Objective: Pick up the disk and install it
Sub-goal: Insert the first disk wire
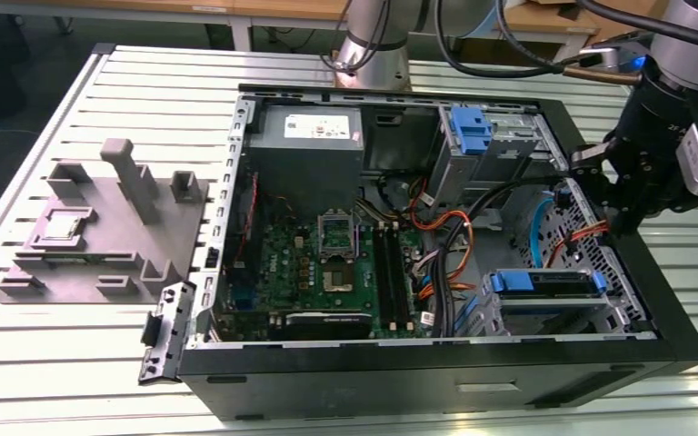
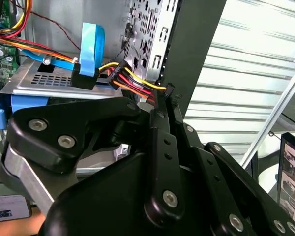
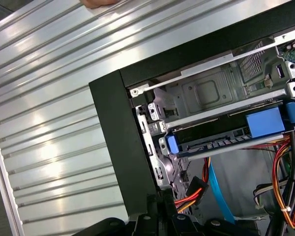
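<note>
The disk point(image 1: 543, 283), silver-grey with a blue frame, lies flat in the drive cage at the near right corner of the open computer case point(image 1: 446, 363). In both wrist views it sits inside that cage, the disk point(image 2: 44, 83) under coloured power cables and the disk point(image 3: 221, 143) below an empty metal bay. My gripper point(image 1: 625, 222) hangs over the case's right wall, above and beyond the disk and apart from it. Its black fingers point(image 2: 160, 128) are nearly shut, with coloured power cables at their tips. The gripper point(image 3: 157, 199) tips sit at the case's corner wall.
A tall blue latch piece point(image 1: 471, 132) stands by the far drive bays. The grey power supply box point(image 1: 306, 136), motherboard point(image 1: 324, 263) and orange and black cables point(image 1: 446, 245) fill the case. A grey moulded fixture point(image 1: 106, 227) sits on the slatted table point(image 1: 58, 363) at the exterior view's left.
</note>
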Controlling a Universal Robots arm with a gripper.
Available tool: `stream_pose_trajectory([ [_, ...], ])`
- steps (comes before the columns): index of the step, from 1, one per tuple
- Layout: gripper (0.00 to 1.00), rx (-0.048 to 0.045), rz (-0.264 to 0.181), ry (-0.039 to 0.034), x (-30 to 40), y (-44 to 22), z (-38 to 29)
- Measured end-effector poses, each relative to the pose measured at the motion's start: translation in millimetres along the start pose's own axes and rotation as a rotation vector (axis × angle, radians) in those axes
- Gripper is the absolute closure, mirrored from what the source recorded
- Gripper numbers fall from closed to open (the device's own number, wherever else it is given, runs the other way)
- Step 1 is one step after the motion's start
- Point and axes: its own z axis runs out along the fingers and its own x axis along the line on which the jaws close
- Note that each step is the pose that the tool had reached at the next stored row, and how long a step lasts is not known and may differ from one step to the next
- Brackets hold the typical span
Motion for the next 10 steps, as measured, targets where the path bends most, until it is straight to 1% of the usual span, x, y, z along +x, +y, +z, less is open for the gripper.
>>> stream_pose_trajectory([
  [2,0.83,-0.0013,0.005,0.0003,0.0,0.0,0.1],
  [3,0.84,-0.0041,0.015,0.0011,0.0,0.0,0.0],
  [7,0.84,-0.0225,0.084,0.0067,-0.1,0.0,0.0],
  [8,0.84,-0.0252,0.095,0.0075,-0.5,0.2,-0.1],
  [10,0.84,-0.0260,0.097,0.0076,-3.1,1.2,-0.9],
])
